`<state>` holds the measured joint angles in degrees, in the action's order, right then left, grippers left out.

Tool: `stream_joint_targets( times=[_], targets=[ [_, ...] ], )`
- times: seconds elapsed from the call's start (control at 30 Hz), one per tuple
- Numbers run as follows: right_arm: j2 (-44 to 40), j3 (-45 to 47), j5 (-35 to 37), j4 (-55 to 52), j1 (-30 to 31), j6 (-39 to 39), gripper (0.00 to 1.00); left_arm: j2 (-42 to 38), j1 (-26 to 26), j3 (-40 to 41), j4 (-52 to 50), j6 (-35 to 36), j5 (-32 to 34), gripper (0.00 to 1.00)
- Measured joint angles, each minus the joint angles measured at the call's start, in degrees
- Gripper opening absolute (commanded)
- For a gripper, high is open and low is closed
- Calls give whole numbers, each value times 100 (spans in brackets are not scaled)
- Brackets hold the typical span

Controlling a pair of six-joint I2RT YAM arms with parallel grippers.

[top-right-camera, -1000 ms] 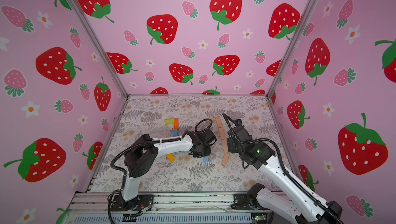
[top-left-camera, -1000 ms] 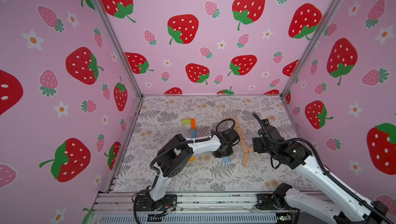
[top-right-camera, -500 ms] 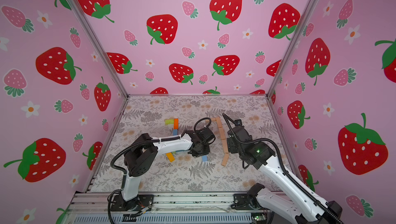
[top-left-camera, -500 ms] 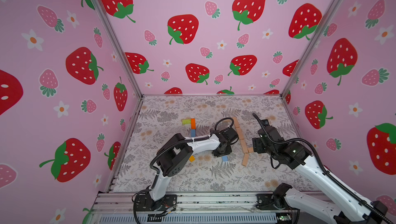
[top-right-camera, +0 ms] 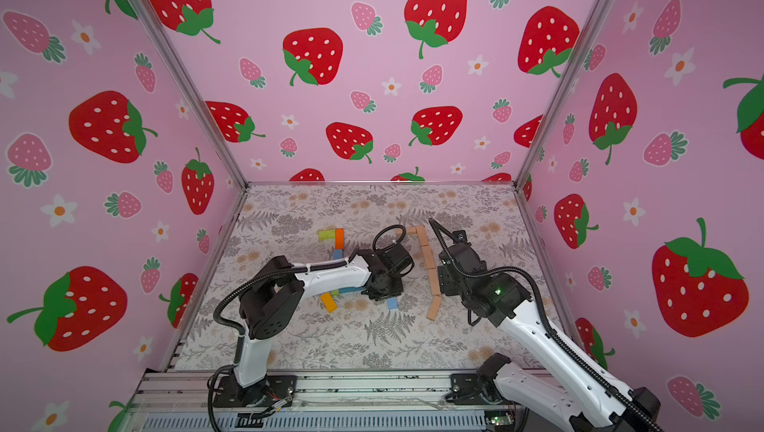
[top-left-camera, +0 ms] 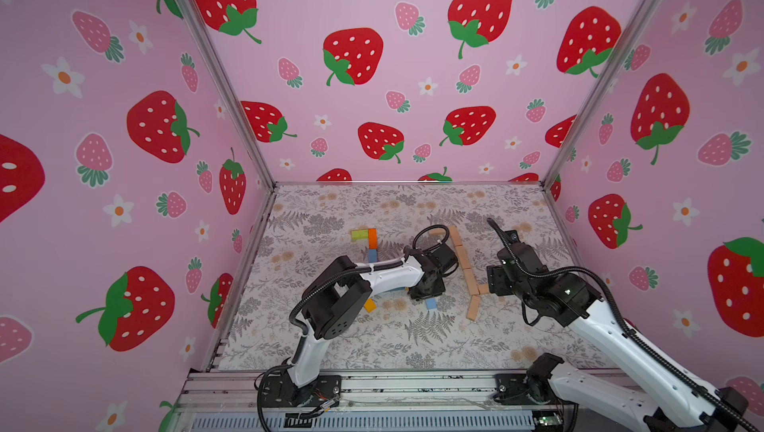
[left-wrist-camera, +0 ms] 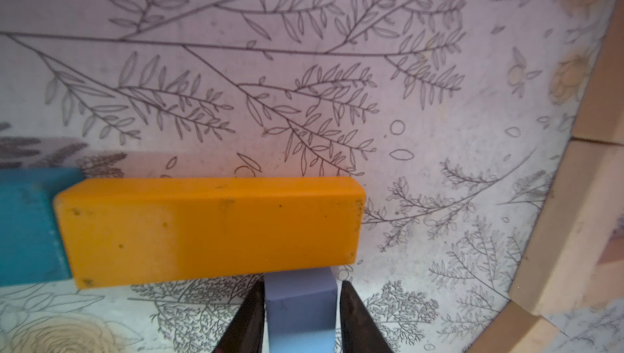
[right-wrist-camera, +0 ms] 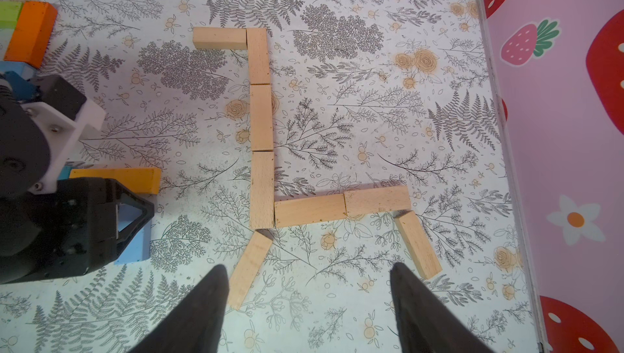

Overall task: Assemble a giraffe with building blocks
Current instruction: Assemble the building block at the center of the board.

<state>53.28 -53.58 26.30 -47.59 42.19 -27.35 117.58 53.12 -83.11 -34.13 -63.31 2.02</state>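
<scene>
Found eight plain tan blocks (right-wrist-camera: 261, 118) laid flat on the floral bench (top-left-camera: 330, 347), on its right half, ends touching in a side-on animal outline: one crosswise at the far end like a head, three in a straight line from it toward the robot, two end to end for a back, two splayed outward like legs. Noted pale raw wood with faint grain, square edges, every bar the same shape. Saw the right tool (right-wrist-camera: 308, 267) hanging over the near end of that outline, fingers spread wide, nothing between them, touching no block. Found the painted blocks (top-left-camera: 369, 305) to the left of the outline and apart from it: a lime-green block (top-left-camera: 359, 235) and an orange block (top-left-camera: 372, 238) touching at the far end, a blue block (top-left-camera: 372, 255) just nearer, the rest partly hidden under the left arm (top-left-camera: 388, 277). Saw the left tool (left-wrist-camera: 301, 283) down at the bench, its black tips either side of a light blue block (left-wrist-camera: 300, 314) lying flat, one end of that block butted against the long side of a yellow-orange block (left-wrist-camera: 209, 229) flecked with dark specks; glimpsed a teal block (left-wrist-camera: 27, 226) past one end of the yellow-orange one. Could not tell whether the tips pressed on the light blue block or stood just clear of it
</scene>
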Motion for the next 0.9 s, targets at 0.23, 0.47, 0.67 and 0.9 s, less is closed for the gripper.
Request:
stream_joint_targets(
  times=[0.23,0.47,0.67,0.9],
  targets=[
    [0,0,-2,2,0,0,76,13,-4,-31,-35,9,0,42],
    [0,0,-2,2,0,0,76,15,-4,-42,-39,13,0,43],
    [0,0,-2,2,0,2,76,66,-4,-120,-37,31,-7,45],
    [0,0,-2,2,0,2,76,66,-4,-122,-39,48,-7,49]
  ],
)
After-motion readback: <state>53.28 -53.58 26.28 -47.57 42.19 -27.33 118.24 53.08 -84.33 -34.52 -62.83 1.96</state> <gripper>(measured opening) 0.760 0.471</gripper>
